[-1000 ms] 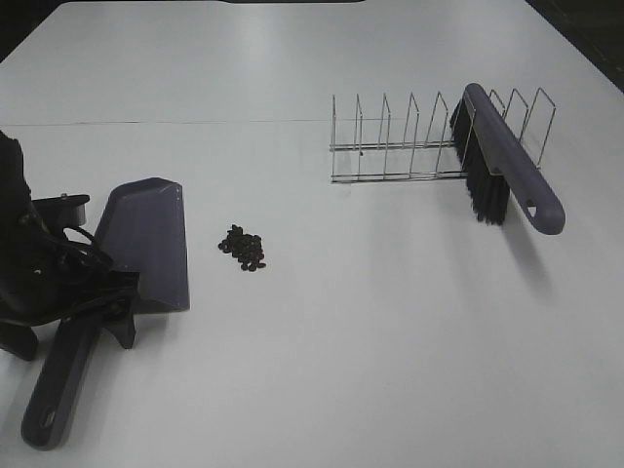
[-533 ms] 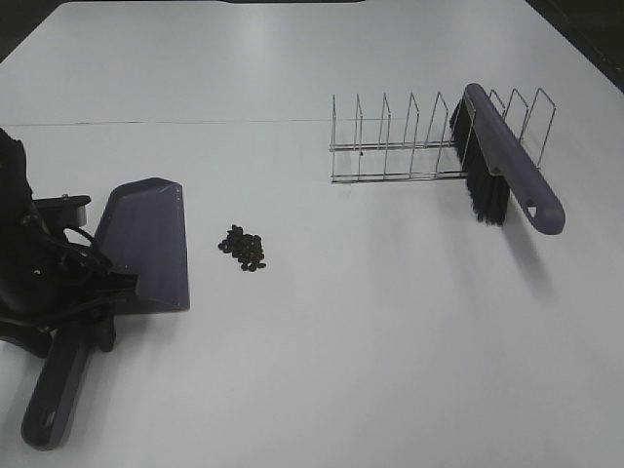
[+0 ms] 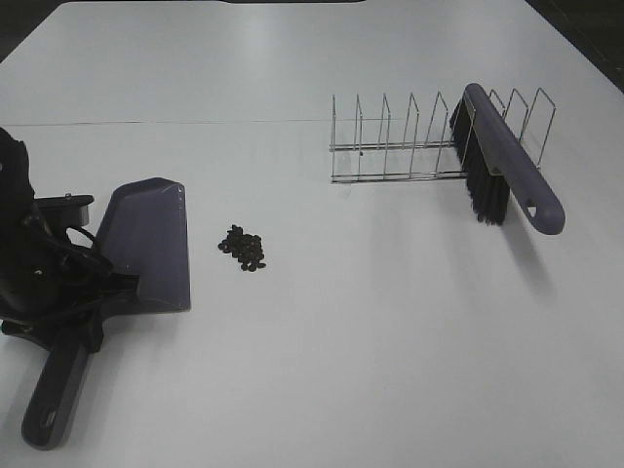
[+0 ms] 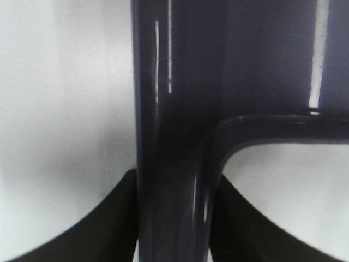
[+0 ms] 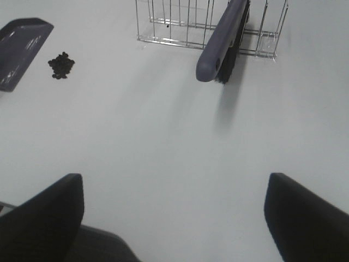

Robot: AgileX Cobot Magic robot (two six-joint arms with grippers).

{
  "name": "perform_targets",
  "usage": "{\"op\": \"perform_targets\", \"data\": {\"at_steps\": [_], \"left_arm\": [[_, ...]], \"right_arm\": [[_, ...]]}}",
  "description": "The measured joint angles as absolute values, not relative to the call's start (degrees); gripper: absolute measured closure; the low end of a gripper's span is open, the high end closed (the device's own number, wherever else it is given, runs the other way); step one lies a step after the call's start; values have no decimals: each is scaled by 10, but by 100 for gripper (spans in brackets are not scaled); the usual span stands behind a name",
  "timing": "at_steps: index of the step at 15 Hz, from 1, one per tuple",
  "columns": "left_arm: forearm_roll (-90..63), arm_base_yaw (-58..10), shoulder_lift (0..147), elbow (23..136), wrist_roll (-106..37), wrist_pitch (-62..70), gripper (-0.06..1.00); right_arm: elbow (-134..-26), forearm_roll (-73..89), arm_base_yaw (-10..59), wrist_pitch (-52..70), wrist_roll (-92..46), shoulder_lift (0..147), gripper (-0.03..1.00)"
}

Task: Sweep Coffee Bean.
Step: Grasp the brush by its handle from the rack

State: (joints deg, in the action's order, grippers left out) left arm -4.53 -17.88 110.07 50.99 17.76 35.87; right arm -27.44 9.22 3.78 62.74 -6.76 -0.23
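The dustpan (image 3: 146, 249) is pinched at its handle by the left gripper (image 4: 174, 229), the right gripper (image 5: 174, 218) is spread wide and empty, and the coffee bean (image 3: 244, 248) is seen heaped on the table (image 3: 390, 341) just beside the dustpan's front edge.

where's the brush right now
In the high view the brush is on the right side, leaning in the right end of the wire rack, well apart from the coffee beans over on the left.

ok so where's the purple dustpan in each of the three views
exterior high: dustpan low on the left, handle in the left claw
left wrist: its handle fills the view, gripped by the claw
right wrist: one corner at the frame's edge
shared landmark: coffee bean pile, beside the pan in exterior and right wrist
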Motion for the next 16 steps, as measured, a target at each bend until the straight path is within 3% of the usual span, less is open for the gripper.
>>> {"op": "perform_targets", "data": {"at_steps": [3, 8, 16], "left_arm": [[-38, -179, 1101, 510, 178, 360, 61], [-33, -179, 1101, 510, 179, 361, 61], [-30, -179, 1101, 510, 179, 362, 61]], "right_arm": [[-281, 87, 38, 607, -24, 26, 19], [-317, 84, 38, 591, -24, 227, 19], [-547, 72, 38, 586, -38, 590, 20]]}}
